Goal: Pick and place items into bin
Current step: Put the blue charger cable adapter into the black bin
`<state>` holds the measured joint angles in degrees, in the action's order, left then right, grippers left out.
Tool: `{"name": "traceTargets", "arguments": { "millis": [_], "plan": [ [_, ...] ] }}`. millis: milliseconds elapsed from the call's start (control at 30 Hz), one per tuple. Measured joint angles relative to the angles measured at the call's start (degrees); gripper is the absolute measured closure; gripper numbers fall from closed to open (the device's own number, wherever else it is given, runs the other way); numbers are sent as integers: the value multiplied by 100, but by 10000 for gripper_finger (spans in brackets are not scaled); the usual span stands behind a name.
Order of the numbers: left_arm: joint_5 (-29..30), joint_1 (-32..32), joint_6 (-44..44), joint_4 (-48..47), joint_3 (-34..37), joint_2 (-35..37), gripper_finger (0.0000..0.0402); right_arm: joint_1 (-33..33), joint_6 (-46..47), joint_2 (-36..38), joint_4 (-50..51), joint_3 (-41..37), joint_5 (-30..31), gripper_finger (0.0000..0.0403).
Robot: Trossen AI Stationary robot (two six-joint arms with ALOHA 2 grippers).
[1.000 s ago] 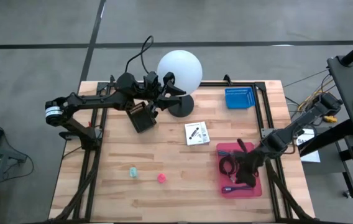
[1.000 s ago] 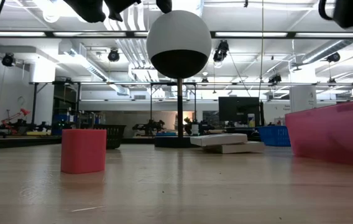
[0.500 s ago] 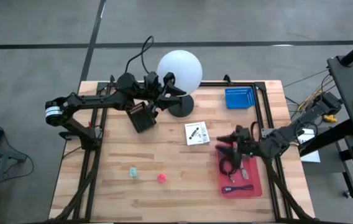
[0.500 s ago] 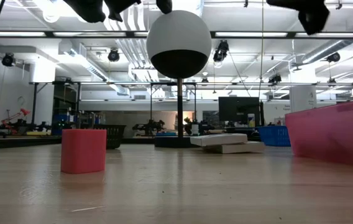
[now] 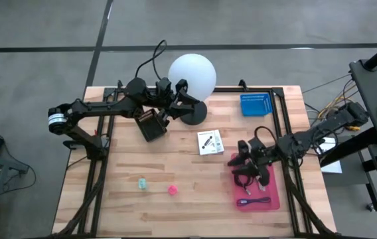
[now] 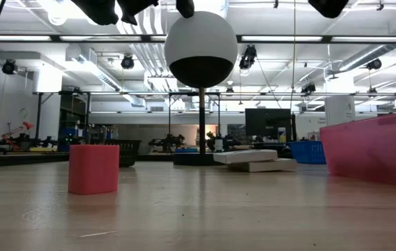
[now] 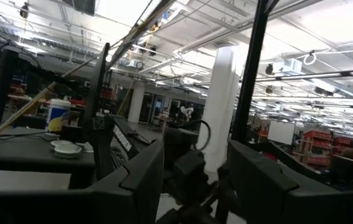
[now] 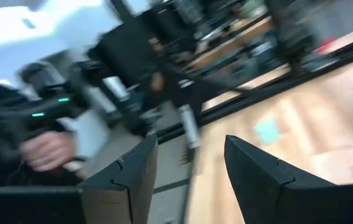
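Wooden table (image 5: 175, 212) is seen with the pink bin (image 5: 271, 196) already loaded with a dark coiled cable (image 5: 243, 178) and a bundled purple-blue cable. Left outside are the white boxes (image 5: 210, 142), then the green block (image 5: 142, 184) and pink block (image 5: 172, 190). The right gripper (image 5: 249, 157) hangs over the bin edge, parted and empty; the left gripper (image 5: 175, 99), also parted, waits by the lamp (image 5: 192, 76).

The table (image 5: 175, 166) at frame centre is pale planked wood, matt. At right, the red bin (image 5: 271, 192) looks like smooth translucent plastic. At upper centre, the lamp's white globe (image 5: 192, 73) is smooth and matt. The top white box (image 5: 210, 142) is printed cardboard.
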<state>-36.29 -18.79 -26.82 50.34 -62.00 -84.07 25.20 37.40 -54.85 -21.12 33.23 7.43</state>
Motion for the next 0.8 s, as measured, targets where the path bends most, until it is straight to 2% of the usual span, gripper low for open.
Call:
{"name": "traceTargets", "arguments": {
  "millis": [67, 133, 233, 467, 800],
  "plan": [
    [-199, 0, -139, -19, 0, 5, 240, -238, 89, 0, -135, 0, -476, 229],
    [-420, -2, -295, -49, 2, 9, 240, -460, 48, 11, -216, 0, -583, 230],
    [-665, -2, -623, -55, 2, 18, 240, -789, -247, 13, -194, 0, -555, 229],
    [-698, -2, -1532, -43, 2, 50, 240, -1378, -493, 6, -184, 0, -143, 229],
    [-523, 13, -2380, -38, 2, 61, 240, -1461, -1884, 2, -154, 0, -135, 219]
  ]
}}
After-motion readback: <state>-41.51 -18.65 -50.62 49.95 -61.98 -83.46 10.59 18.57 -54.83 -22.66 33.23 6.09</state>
